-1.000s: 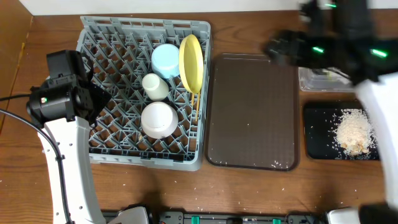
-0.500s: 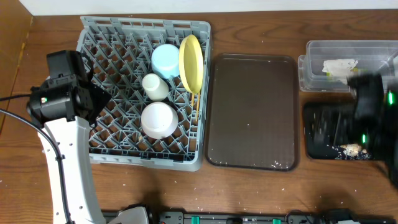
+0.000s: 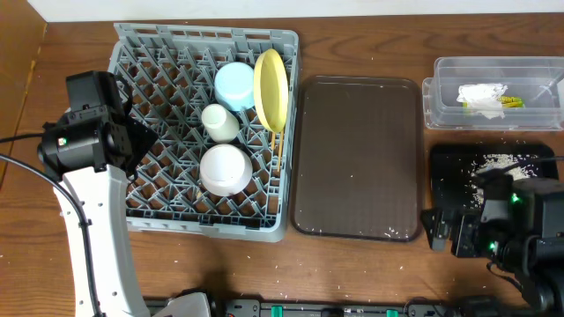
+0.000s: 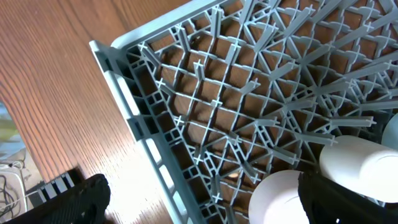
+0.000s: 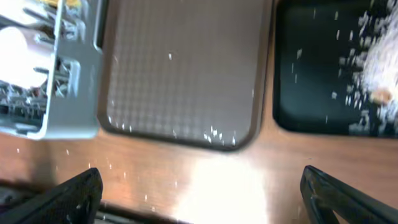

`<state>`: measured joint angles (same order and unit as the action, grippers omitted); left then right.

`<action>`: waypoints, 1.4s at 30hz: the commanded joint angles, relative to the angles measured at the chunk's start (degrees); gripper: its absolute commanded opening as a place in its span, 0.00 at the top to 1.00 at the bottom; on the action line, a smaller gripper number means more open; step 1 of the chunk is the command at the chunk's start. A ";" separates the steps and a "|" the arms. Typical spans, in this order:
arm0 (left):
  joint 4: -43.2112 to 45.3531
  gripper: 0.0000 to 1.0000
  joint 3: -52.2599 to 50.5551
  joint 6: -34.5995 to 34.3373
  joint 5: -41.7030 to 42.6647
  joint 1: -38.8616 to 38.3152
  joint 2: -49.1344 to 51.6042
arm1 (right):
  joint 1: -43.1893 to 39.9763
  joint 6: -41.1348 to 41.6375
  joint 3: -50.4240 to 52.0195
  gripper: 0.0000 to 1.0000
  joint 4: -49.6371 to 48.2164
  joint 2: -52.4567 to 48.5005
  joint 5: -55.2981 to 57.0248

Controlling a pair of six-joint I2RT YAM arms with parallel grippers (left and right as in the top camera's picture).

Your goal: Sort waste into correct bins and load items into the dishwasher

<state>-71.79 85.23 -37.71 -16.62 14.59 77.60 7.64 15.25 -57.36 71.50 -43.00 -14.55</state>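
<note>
seemingly the sorting is all but finished, so the step in hand is, by my reading, a clean withdrawal. the right gripper (image 5: 200, 177) hangs over the wood near the black tray (image 3: 449, 180), its two fingers spread wide with nothing between them. the left gripper (image 4: 202, 186) is likewise wide open and empty over a corner of the dish rack (image 3: 150, 53). to do this well, the right arm should rise straight before swinging: the tray's shallow rim would catch easily, and the beige crumbs (image 5: 378, 68), a dry loose heap, would scatter at a nudge. a few pale specks dot the lip of the brown serving tray (image 3: 357, 150), whose surface is finely dimpled. the crumpled white-silver wrapper (image 3: 483, 94) lies in the clear tub (image 3: 432, 97), thin-walled and glossy. in the rack's stiff grey lattice of pegs sit the light blue bowl (image 3: 235, 85), the white cup (image 3: 219, 122) and the pinkish-white bowl (image 3: 224, 169), all smooth and rounded, with the round yellow plate (image 3: 270, 88) on edge and the thin chopsticks (image 3: 276, 151) just beside it.
</note>
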 commanded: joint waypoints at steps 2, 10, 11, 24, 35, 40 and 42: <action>-0.17 0.02 0.96 -0.74 -0.15 0.28 -0.13 | -0.50 -1.07 0.02 0.01 -0.87 0.20 0.22; -0.20 0.02 0.96 -0.74 -0.15 0.28 -0.13 | -0.50 -12.81 2.84 0.01 -9.51 1.36 1.01; -0.17 0.02 0.96 -0.74 -0.15 0.28 -0.13 | -0.50 -13.57 4.42 0.01 -11.96 2.36 1.05; -0.17 0.02 0.96 -0.74 -0.15 0.28 -0.13 | -0.50 -15.52 37.66 0.01 -53.42 24.76 1.05; -0.17 0.02 0.96 -0.74 -0.15 0.28 -0.13 | -2.64 -14.78 54.58 0.01 -71.82 37.24 5.11; -0.17 0.02 0.96 -0.74 -0.15 0.28 -0.13 | -5.44 -14.49 57.05 0.01 -74.75 40.17 5.77; -0.17 0.02 0.96 -0.74 -0.15 0.28 -0.13 | -7.17 -14.49 57.05 0.01 -73.18 42.91 9.14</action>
<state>-71.79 85.23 -37.71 -16.62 14.59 77.60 2.57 0.60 -0.40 -2.63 -3.03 -9.45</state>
